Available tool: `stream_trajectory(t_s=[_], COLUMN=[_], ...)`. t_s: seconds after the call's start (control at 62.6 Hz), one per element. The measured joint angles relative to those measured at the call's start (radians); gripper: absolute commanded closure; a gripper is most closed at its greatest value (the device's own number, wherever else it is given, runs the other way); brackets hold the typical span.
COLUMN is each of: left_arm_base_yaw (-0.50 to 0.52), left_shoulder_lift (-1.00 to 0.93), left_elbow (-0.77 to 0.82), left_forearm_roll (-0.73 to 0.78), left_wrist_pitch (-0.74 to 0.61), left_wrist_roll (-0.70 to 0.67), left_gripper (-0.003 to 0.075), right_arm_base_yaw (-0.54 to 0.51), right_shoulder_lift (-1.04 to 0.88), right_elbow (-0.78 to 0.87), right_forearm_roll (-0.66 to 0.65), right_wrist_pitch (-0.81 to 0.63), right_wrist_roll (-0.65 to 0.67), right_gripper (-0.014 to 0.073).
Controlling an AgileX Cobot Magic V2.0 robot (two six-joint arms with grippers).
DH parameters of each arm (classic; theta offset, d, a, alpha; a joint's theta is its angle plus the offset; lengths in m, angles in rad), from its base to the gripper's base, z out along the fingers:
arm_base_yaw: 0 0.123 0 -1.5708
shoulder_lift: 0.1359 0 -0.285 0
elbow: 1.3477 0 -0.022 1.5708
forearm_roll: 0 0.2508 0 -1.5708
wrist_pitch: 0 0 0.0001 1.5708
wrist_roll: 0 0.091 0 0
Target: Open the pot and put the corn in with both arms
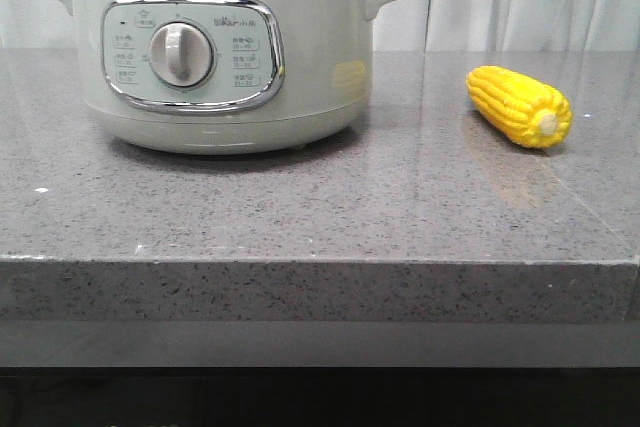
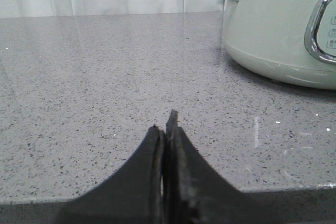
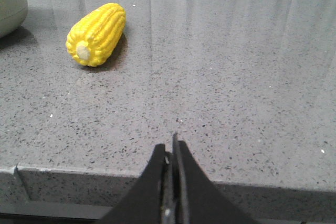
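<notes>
left gripper [image 2: 167,124] fingers together, empty | right gripper [image 3: 170,148] same | I see corn [image 1: 520,105] on counter [image 1: 300,217] at pot's [image 1: 215,47] 3 o'clock, apart

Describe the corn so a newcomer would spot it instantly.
Start at the large pale green-grey electric pot on the speckled grey stone counter. To its right, apart from it, lies a small bright yellow corn cob, pale stub end toward the camera, the only vivid-coloured thing there.

Pot [image 1: 215,47] blocks far left; corn [image 1: 519,105] lies far right; bare counter [image 1: 320,217] between them and along near edge.
</notes>
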Motion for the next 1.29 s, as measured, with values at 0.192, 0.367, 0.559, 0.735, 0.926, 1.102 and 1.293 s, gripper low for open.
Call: stream_trajectory(t_s=[0.192,0.367,0.559,0.735,0.926,1.102,1.293], left_arm_base_yaw=[0.000,0.000,0.000,0.000,0.000,0.000,0.000], left_shoulder_lift=[0.000,0.000,0.000,0.000,0.000,0.000,0.000], left_elbow=[0.000,0.000,0.000,0.000,0.000,0.000,0.000], left_forearm_roll=[0.000,0.000,0.000,0.000,0.000,0.000,0.000], left_wrist_pitch=[0.000,0.000,0.000,0.000,0.000,0.000,-0.034], left_wrist_roll=[0.000,0.000,0.000,0.000,0.000,0.000,0.000], left_gripper=[0.0741,0.0741,0.0741,0.0741,0.0741,0.0741,0.0741], right_arm_base_yaw=[0.000,0.000,0.000,0.000,0.000,0.000,0.000], right_shoulder_lift=[0.000,0.000,0.000,0.000,0.000,0.000,0.000], right_elbow=[0.000,0.000,0.000,0.000,0.000,0.000,0.000], right_forearm_roll=[0.000,0.000,0.000,0.000,0.000,0.000,0.000], right_wrist_pitch=[0.000,0.000,0.000,0.000,0.000,0.000,0.000], right_wrist_roll=[0.000,0.000,0.000,0.000,0.000,0.000,0.000], right_gripper=[0.0714,0.0714,0.0714,0.0714,0.0714,0.0714,0.0714])
